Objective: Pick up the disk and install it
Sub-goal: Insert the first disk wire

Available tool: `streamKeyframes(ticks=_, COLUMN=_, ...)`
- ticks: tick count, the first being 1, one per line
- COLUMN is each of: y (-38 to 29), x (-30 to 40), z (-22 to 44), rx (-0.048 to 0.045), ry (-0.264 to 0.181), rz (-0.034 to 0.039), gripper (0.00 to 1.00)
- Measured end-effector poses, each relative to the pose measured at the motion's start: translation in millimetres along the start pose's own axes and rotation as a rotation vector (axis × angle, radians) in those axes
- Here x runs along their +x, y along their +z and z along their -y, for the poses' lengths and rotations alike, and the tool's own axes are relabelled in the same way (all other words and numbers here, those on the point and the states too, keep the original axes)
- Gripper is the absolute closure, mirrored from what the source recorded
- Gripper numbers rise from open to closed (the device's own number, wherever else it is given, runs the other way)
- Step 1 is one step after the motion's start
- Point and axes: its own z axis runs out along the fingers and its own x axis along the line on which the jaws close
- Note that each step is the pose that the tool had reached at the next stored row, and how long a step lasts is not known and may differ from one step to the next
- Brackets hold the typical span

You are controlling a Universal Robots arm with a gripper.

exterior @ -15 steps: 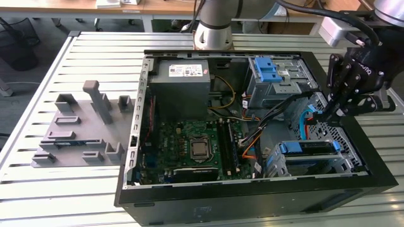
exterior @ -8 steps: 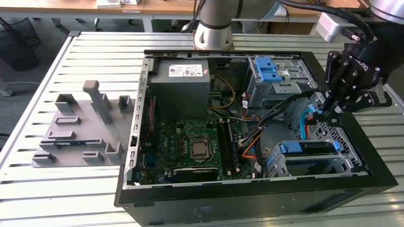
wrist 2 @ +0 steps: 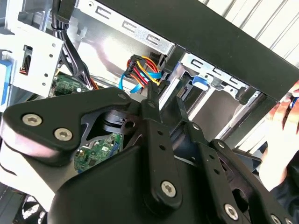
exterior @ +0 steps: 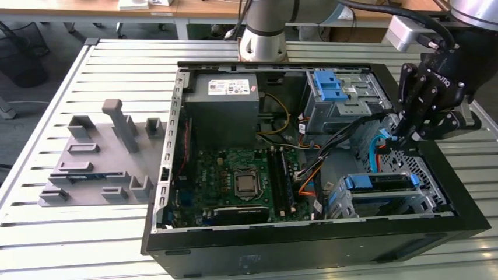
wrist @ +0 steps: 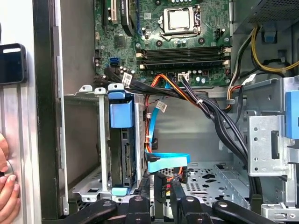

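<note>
The disk (wrist: pixel 122 140) sits on edge in the lower drive bay (exterior: pixel 389 195) of the PC case (exterior: pixel 311 245), w/ its blue carrier frame showing at both ends. In the first wrist view its long axis runs along the bay, connector edge facing the case interior; most of its flat side is hidden by the bay wall. The claw (exterior: pixel 398 140) hangs inside the case, just above the bay, beside blue and orange cables (wrist: pixel 161 163), touching nothing; fingertips (wrist: pixel 159 186) close together, pinching nothing. A hand (wrist: pixel 7 196) is cut off at the edge.

The exterior view looks down on the open computer case (exterior: pixel 311 233); both wrist views peer close inside it.
</note>
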Motion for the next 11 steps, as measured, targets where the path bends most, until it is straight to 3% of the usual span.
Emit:
streamKeyframes(ticks=4, y=4.0, x=-3.0, z=-0.2, rx=0.0007, ry=0.0, rz=-0.0134, gripper=0.69)
streamKeyframes(ticks=11, y=8.4, x=-5.1, z=-0.3, rx=0.0012, ry=0.0, rz=-0.0238, gripper=0.7)
